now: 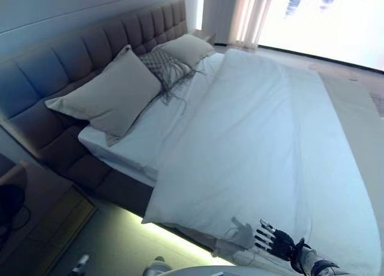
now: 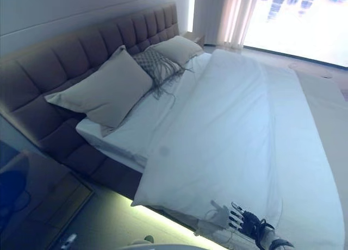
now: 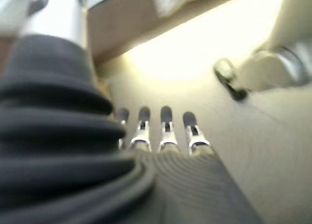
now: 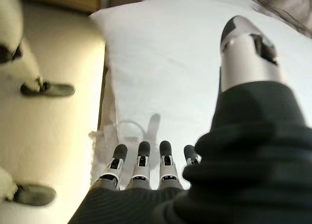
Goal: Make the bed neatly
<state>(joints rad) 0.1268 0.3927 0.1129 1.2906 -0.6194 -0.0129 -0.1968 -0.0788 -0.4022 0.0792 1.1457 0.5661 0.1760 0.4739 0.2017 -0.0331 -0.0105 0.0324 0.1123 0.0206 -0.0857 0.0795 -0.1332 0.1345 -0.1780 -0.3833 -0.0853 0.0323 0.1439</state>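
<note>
The bed has a padded brown headboard (image 1: 72, 54) and a white duvet (image 1: 258, 138) spread over most of it. The duvet's top edge lies slanted, leaving a strip of white sheet (image 1: 144, 132) bare below the pillows. A large pillow (image 1: 111, 96), a patterned cushion (image 1: 165, 66) and a second pillow (image 1: 189, 48) lean on the headboard. My right hand (image 1: 277, 242) is open, fingers straight, just above the duvet's near edge; it also shows in the right wrist view (image 4: 141, 170). My left hand (image 3: 165, 131) is open, over the floor, holding nothing.
A low nightstand (image 1: 30, 186) stands at the left of the bed. A lit strip (image 1: 174, 237) glows under the bed's near side. Curtains (image 1: 246, 15) and a bright window are beyond the bed's far side.
</note>
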